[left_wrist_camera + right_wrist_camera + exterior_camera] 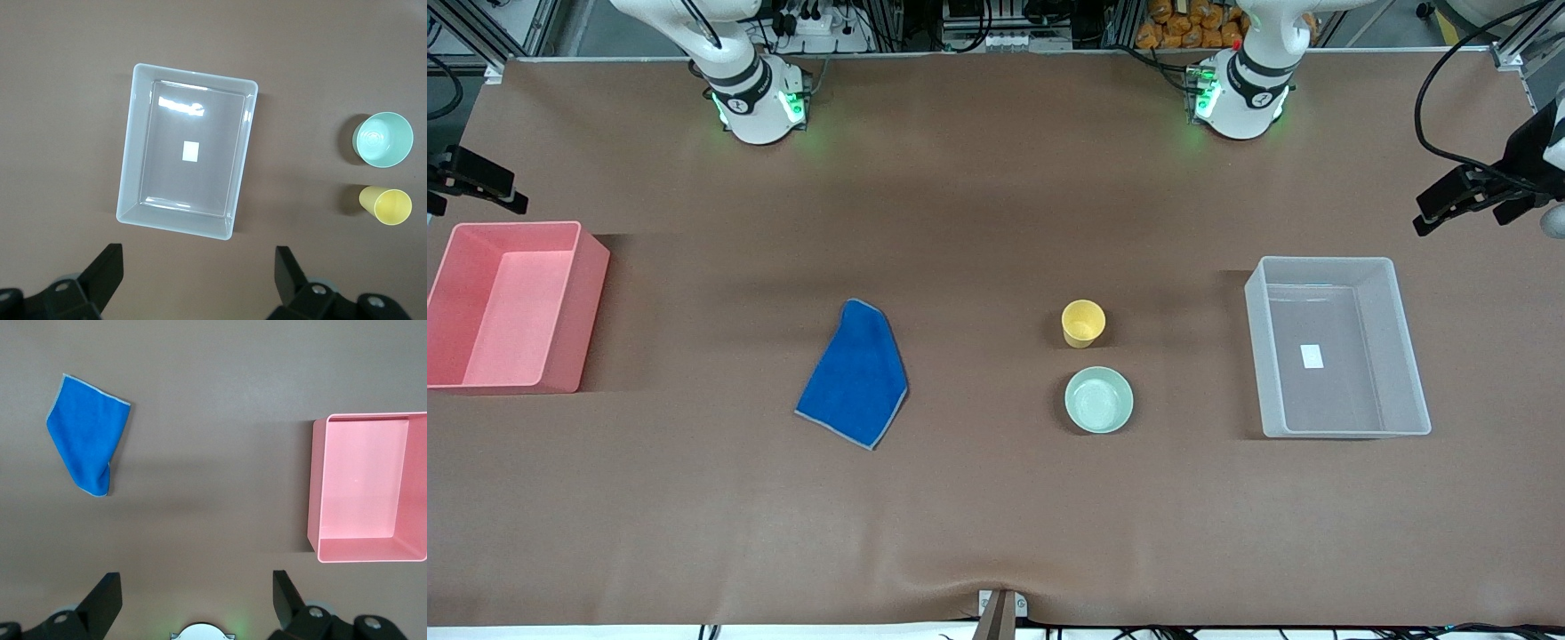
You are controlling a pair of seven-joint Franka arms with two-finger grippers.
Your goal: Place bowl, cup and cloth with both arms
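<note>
Nothing picked yet: you're at the first reach. Left gripper point(197, 280) hangs over the clear bin point(1337, 267), right gripper point(193, 600) high between cloth point(857, 373) and pink bin point(560, 229), both fingers wide, empty. Cup point(1083, 322) sits just beside the bowl point(1098, 400) mid-surface (bowl nearer the camera). Next move likely needs a descent onto one.

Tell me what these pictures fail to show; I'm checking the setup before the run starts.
- Front view: both claws are partly cut off by the side edges, so neither claw shows whole there.
- Left wrist view: left claw only partly in frame at the bottom edge.
- Right wrist view: right claw likewise.
- White label inside the clear bin: too small to read.
- Pink bin: cut by the front view's edge.
</note>
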